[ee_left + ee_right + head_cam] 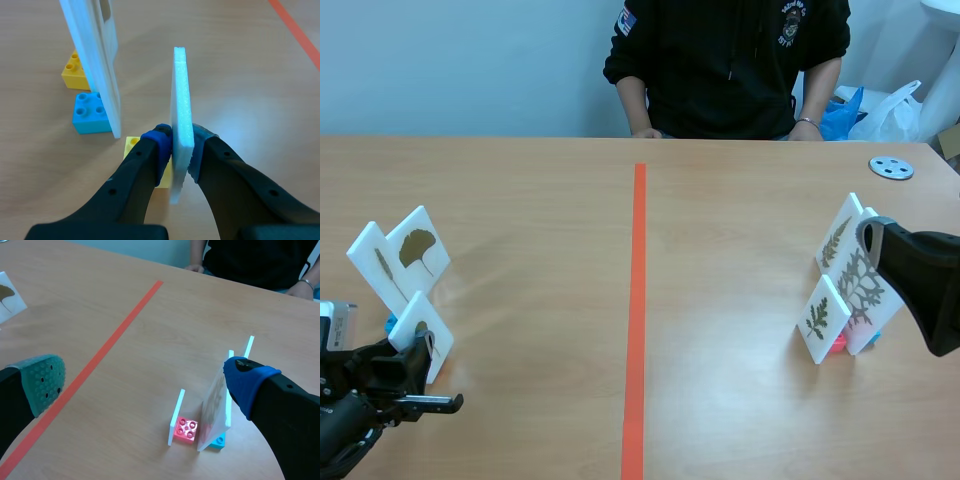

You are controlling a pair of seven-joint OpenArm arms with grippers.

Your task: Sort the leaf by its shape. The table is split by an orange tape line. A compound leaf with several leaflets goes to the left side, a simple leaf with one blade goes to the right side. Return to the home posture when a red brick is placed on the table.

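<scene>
Jaws: my left gripper [181,146] is clamped on a card [181,85], held edge-on over a yellow brick [132,144]; can't tell if it's seated. The card is left of the tape [638,300], just beside two other cards [405,255]. My right gripper [145,382] is wide open, gripping nothing, above three cards [215,405] right of the tape.

Left wrist view: the held card [181,100], clamped between the fingers of the left gripper [180,140], shows edge-on, so its leaf print cannot be read. A yellow brick [131,145] is mostly hidden under the finger at the gripper's 9 o'clock.

Scene view: the right arm [920,285], cut off at 3 o'clock, covers part of the branched-leaf card [865,290].

Right wrist view: the frame edge crops the ginkgo card [9,295] at the gripper's 10 o'clock. A blue brick [218,441] sits mostly behind the branched-leaf card.
</scene>
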